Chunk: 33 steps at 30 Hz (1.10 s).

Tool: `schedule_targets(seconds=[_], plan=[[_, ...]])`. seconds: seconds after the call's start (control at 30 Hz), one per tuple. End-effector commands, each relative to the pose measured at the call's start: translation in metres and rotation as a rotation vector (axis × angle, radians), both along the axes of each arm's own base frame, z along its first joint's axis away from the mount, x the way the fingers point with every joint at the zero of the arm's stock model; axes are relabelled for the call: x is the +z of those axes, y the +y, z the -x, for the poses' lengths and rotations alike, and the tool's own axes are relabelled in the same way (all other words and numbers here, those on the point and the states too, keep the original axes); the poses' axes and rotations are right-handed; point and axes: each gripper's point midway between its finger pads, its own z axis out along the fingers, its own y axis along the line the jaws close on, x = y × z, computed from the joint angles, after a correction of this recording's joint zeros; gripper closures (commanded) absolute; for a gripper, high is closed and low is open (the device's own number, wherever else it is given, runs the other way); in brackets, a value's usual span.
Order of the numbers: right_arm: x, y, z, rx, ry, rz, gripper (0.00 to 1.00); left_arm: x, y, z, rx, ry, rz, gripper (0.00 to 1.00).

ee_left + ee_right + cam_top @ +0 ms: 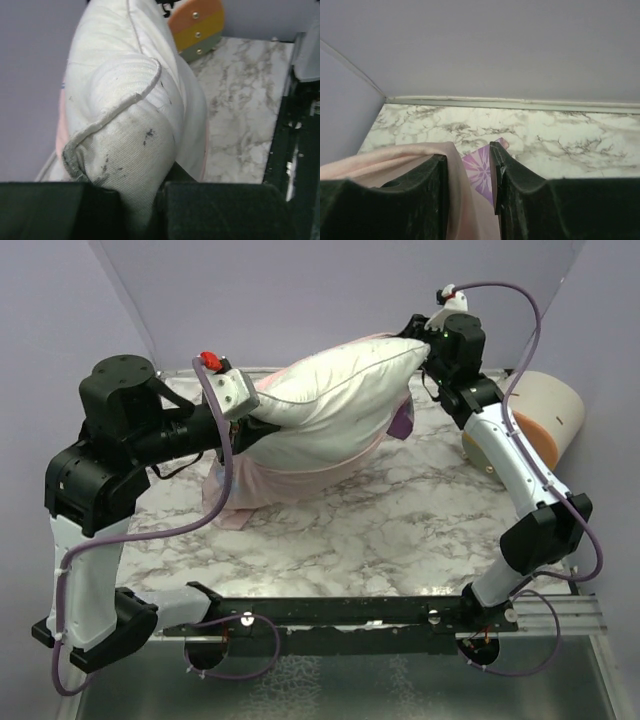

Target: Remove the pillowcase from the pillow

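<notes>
The white pillow (pixel 330 390) hangs tilted above the marble table, its left end higher. My left gripper (pixel 245 405) is shut on its left corner; in the left wrist view that grubby corner (pixel 125 150) is squeezed between the dark fingers (pixel 142 192). The pillowcase (pixel 300 480) sags inside out under the pillow as pale pink cloth. A purple bit (pixel 401 422) shows at the right. My right gripper (pixel 428 348) is at the pillow's right end. In its wrist view, pink and purple snowflake cloth (pixel 480 175) fills the narrow gap between its fingers (pixel 468 155) and drapes over the left finger.
A cream-and-orange cylinder (pixel 540 415) lies at the table's right edge behind the right arm; its striped end (pixel 197 25) shows beyond the pillow. Lilac walls close in the back and sides. A black rail (pixel 350 612) runs along the near edge.
</notes>
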Motion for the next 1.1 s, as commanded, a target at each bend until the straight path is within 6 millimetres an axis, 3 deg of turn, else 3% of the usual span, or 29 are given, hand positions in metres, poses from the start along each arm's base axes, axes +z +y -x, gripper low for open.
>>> schedule_targets(seconds=[0.0, 0.1, 0.17, 0.27, 0.4, 0.53, 0.7, 0.77, 0.93, 0.97, 1.07], plan=[[0.017, -0.031, 0.022, -0.077, -0.031, -0.022, 0.63, 0.091, 0.041, -0.032, 0.329, -0.445, 0.225, 1.00], [0.010, -0.037, 0.035, -0.082, 0.003, -0.021, 0.47, 0.147, 0.065, -0.045, 0.495, -0.656, 0.392, 1.00], [0.012, -0.036, 0.045, -0.062, 0.009, -0.033, 0.33, 0.166, 0.071, -0.054, 0.550, -0.685, 0.437, 1.00], [0.039, -0.032, 0.065, 0.001, -0.065, -0.053, 0.23, 0.173, 0.065, -0.064, 0.555, -0.668, 0.459, 1.00], [0.093, -0.031, 0.102, 0.073, -0.213, -0.094, 0.14, 0.162, 0.056, -0.077, 0.547, -0.612, 0.456, 1.00], [0.133, -0.015, 0.143, 0.235, -0.308, -0.103, 0.06, 0.140, 0.043, -0.074, 0.475, -0.553, 0.413, 1.00], [0.148, -0.010, 0.168, 0.306, -0.318, -0.099, 0.02, 0.123, 0.030, -0.057, 0.364, -0.488, 0.367, 1.00], [0.159, -0.002, 0.186, 0.394, -0.401, -0.074, 0.01, 0.116, 0.024, -0.050, 0.314, -0.453, 0.336, 1.00], [0.182, 0.043, 0.261, 0.859, -0.668, -0.027, 0.00, 0.093, 0.008, -0.040, 0.202, -0.352, 0.255, 1.00], [0.182, 0.051, 0.271, 0.930, -0.697, -0.012, 0.00, 0.088, 0.005, -0.041, 0.188, -0.330, 0.239, 1.00], [0.186, 0.072, 0.276, 0.998, -0.750, 0.046, 0.00, 0.072, -0.003, -0.043, 0.152, -0.271, 0.205, 1.00]])
